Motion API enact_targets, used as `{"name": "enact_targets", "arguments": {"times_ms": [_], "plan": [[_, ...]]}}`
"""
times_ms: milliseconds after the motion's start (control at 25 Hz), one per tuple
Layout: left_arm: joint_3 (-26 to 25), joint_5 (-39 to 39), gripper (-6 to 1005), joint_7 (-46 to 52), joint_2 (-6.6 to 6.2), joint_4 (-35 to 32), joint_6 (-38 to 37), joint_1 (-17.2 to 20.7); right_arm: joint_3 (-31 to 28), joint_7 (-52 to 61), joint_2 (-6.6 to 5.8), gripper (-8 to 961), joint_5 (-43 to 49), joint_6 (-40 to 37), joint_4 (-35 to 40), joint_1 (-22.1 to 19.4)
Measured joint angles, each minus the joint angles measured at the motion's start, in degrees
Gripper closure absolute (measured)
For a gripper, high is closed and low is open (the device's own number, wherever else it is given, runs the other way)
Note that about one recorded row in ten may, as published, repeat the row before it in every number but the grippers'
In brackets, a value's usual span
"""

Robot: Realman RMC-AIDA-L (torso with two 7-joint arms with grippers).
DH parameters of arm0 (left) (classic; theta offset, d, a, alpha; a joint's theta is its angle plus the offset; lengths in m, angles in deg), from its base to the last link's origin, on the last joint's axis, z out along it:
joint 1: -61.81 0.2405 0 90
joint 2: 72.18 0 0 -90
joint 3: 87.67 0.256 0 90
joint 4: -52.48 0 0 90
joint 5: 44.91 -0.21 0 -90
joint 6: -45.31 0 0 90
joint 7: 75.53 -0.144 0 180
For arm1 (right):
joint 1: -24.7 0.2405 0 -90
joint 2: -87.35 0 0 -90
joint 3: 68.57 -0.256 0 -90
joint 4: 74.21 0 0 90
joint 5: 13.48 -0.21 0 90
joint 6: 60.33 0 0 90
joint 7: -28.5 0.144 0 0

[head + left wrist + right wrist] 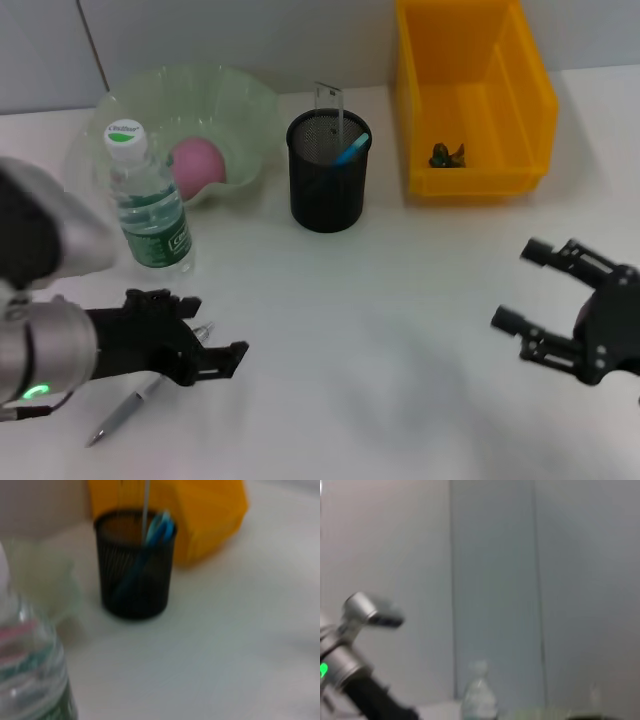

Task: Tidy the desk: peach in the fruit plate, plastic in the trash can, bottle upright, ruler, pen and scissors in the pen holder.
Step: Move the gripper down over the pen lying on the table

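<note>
Left end effector poised over the pen, last item to tidy.

Left end effector (pixel 205 350) hovers fingers apart over the pen (pixel 140 398) lying on the bench (pixel 400 340); next it must close on it, then carry it to the holder (pixel 329 172) beyond. Right end effector (pixel 545 295) idles open, well apart.

This looks like a robot test bench in a lab or office room rather than a home. A plain white table (pixel 400 330) stands against bare pale grey wall panels (pixel 250 40), with a vertical seam between panels. The things on it are a staged desk set: a black mesh pen holder (pixel 329 172), a yellow plastic bin (pixel 470 100), a water bottle (pixel 148 198) and a pale green fruit plate (pixel 235 105). Two robot arms with black grippers reach over the table.
</note>
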Motion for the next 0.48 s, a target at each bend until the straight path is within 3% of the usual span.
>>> {"name": "enact_targets", "arguments": {"times_ms": [40,120,160,320,480], "plan": [[3.12,-7.60,213,8.72,0.02,-2.43,-1.02,-1.72,1.63,0.94,-0.02,151,0.00,0.67,0.84,0.19],[4.38,-11.10,214,12.99,0.02,-3.20,-1.91,-2.79,5.28,3.07,-0.05,152,0.02,1.61,2.91,0.54],[6.64,-17.24,214,21.22,0.06,-4.12,-4.60,-5.81,6.82,4.18,-0.05,152,0.02,1.87,4.05,0.66],[9.30,-23.68,215,32.06,0.23,-3.89,-9.92,-11.79,10.66,7.10,-0.04,152,0.02,2.00,7.99,0.78],[10.07,-25.44,221,35.81,0.30,-3.97,-11.42,-13.57,11.20,7.57,-0.09,152,0.02,2.33,9.46,0.65]]}}
